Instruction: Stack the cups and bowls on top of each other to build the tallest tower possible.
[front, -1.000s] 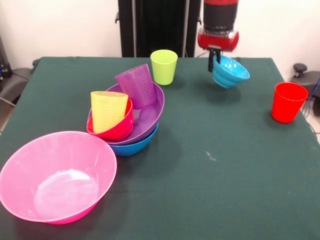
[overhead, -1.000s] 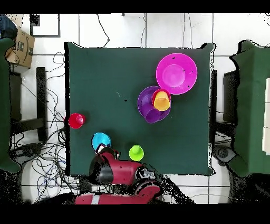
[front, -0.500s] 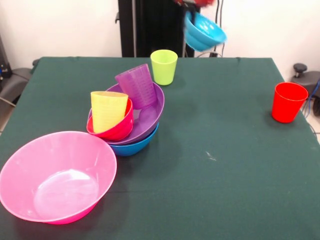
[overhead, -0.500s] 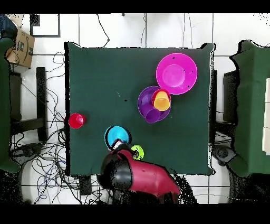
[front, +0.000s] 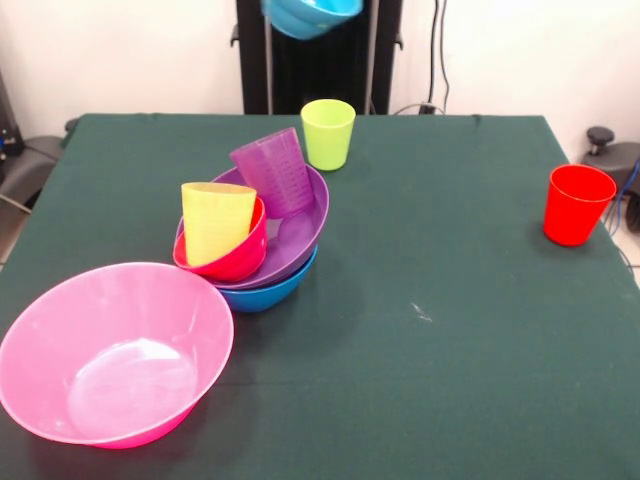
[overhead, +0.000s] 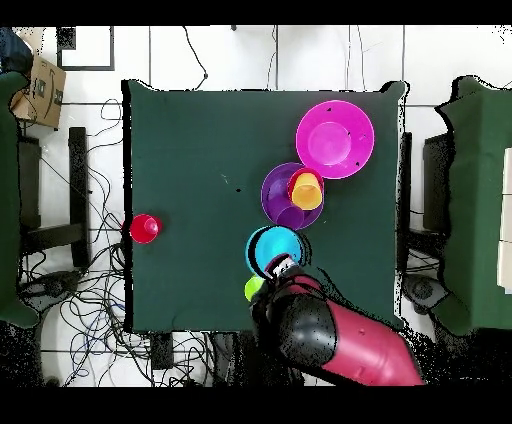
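Light blue bowl (front: 311, 14) aloft at top edge, above lime cup (front: 327, 133)

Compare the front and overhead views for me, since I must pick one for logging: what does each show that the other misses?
Only the front view shows the blue bowl under the purple bowl, and the lime green cup whole.

Only the overhead view shows the red and black arm, the claw at the light blue bowl's rim, and that bowl whole.

Both show the pink bowl, the red cup, the yellow cup in the small red bowl, and the purple cup.
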